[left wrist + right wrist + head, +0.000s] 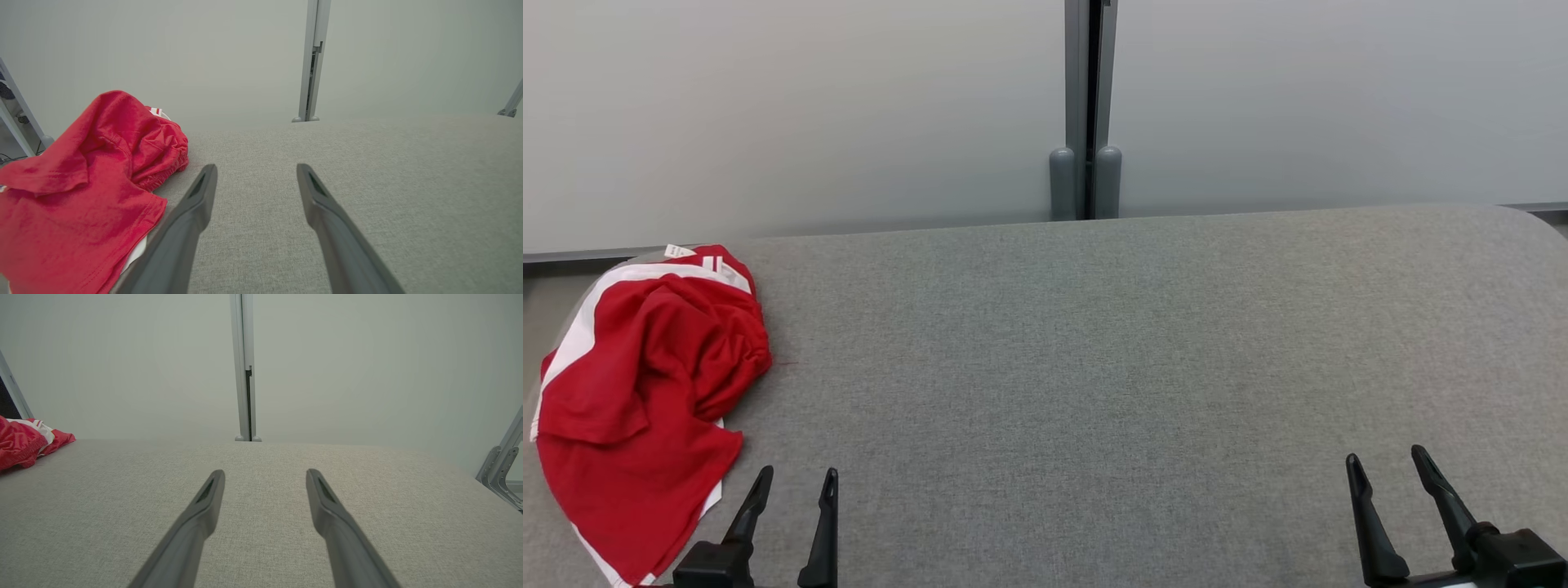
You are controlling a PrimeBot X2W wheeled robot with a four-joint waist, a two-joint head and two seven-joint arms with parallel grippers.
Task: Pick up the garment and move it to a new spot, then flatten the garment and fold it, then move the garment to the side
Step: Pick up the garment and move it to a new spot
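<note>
Red garment [645,408] bunched at table [1094,343] far left, not picked yet
Left gripper [796,482] and right gripper [1388,461] both spread wide, empty; left should pinch a thick fold high, lift clear

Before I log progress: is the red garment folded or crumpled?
Crumpled: the red garment lies bunched in uneven wrinkles at the left end of the table, no neat edges.

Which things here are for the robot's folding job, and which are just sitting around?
For the job: red garment, crumpled; left gripper and right gripper, both open.
Just there: grey table, grey post, pale wall panels.
</note>
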